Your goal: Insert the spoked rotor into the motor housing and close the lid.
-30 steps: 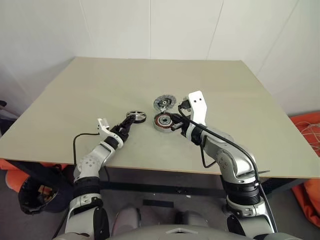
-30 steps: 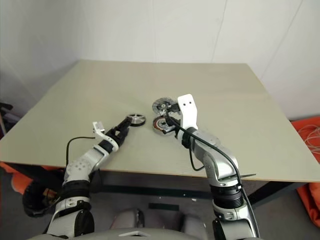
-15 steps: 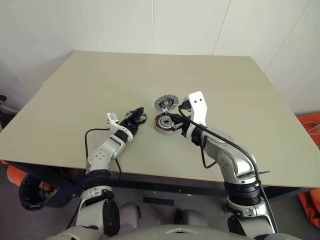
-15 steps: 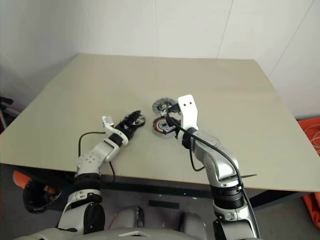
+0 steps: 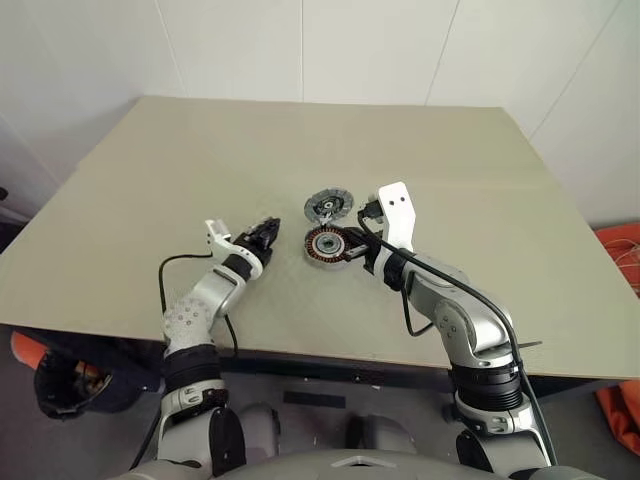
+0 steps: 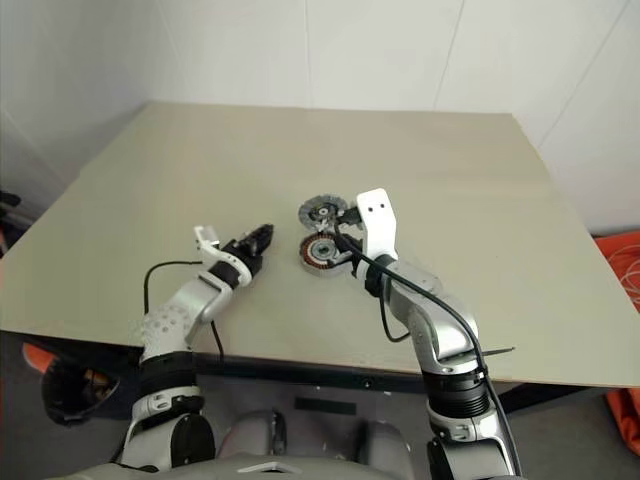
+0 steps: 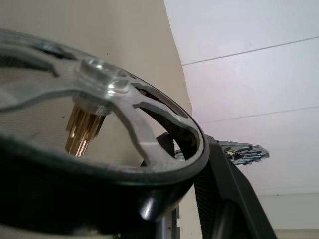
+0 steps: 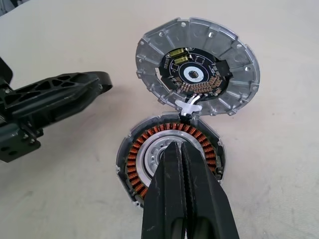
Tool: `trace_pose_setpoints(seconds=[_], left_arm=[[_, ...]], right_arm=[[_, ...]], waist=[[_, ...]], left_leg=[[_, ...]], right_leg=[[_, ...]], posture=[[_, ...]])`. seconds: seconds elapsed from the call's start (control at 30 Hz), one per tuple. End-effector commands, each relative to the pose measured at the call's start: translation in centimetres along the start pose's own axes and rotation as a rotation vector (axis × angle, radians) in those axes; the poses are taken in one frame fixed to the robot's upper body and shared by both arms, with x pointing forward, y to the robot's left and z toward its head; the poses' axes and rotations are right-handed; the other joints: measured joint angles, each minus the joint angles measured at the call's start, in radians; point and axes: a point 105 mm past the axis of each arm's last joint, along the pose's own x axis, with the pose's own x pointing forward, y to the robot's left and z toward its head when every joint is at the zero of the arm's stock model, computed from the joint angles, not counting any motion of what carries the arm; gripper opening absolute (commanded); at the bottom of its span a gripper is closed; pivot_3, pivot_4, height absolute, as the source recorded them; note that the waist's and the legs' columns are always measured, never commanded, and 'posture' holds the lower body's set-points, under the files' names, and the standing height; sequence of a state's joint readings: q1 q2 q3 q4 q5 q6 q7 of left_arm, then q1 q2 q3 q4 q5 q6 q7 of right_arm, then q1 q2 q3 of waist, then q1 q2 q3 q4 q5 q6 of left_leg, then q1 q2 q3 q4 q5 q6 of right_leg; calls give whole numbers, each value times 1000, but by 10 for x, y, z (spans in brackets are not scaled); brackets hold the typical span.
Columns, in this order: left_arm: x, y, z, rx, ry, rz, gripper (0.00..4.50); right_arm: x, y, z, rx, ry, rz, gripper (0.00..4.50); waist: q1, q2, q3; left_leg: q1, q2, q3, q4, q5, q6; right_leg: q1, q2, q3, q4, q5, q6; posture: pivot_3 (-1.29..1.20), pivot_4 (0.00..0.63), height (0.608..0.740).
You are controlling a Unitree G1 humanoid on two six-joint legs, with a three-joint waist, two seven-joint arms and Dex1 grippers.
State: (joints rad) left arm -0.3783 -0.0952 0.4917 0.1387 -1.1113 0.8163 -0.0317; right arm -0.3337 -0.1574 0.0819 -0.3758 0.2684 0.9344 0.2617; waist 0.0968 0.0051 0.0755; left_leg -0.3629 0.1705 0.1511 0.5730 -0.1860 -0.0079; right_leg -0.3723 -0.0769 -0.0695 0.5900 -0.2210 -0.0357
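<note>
Left wrist view puts the spoked rotor (image 7: 104, 119) right before you, clamped in your left gripper (image 5: 268, 232) above the worktop (image 5: 150, 170) — just beside the motor housing (image 8: 169, 154). Its lid (image 8: 197, 67) lies open; your right gripper (image 8: 182, 164) — fingers together — rests over the housing's centre.

In the left wrist view, the spoked rotor (image 7: 134, 124) is cut off by the picture's edge, so only part of its rim and spokes is visible. In the head views, the left claw (image 5: 268, 232) covers the rotor, which is too small there to distinguish. In the right wrist view, the right claw (image 8: 182, 149) hides the centre and near rim of the motor housing (image 8: 144, 149).
</note>
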Motion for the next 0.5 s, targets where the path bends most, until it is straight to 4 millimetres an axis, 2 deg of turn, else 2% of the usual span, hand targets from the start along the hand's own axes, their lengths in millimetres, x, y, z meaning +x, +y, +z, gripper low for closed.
trace_pose_setpoints(seconds=[0.03,0.13,0.33,0.5], left_arm=[[-6,-5,5,-14,-26,-12,17],[-8,4,5,-40,-31,22,17],[-9,18,1,-73,6,56,17],[-7,27,-2,-67,63,45,17]], right_arm=[[-3,3,16,-19,-68,14,0],[-2,3,17,-21,-68,15,0],[-3,3,17,-28,-67,16,0],[-3,2,17,-36,-67,15,0]], waist=[[0,0,0],[0,-1,0],[1,0,-1],[4,8,-9]], left_leg=[[5,0,0,0,0,-1],[13,0,0,-1,1,-1],[13,0,0,-1,2,-3],[13,-1,0,-2,3,-5]], right_leg=[[4,0,0,0,0,1],[11,0,1,-2,-1,2],[10,0,2,-1,0,4],[11,0,2,-1,0,4]], posture=[[0,0,740],[0,0,740],[0,0,740],[0,0,740]])
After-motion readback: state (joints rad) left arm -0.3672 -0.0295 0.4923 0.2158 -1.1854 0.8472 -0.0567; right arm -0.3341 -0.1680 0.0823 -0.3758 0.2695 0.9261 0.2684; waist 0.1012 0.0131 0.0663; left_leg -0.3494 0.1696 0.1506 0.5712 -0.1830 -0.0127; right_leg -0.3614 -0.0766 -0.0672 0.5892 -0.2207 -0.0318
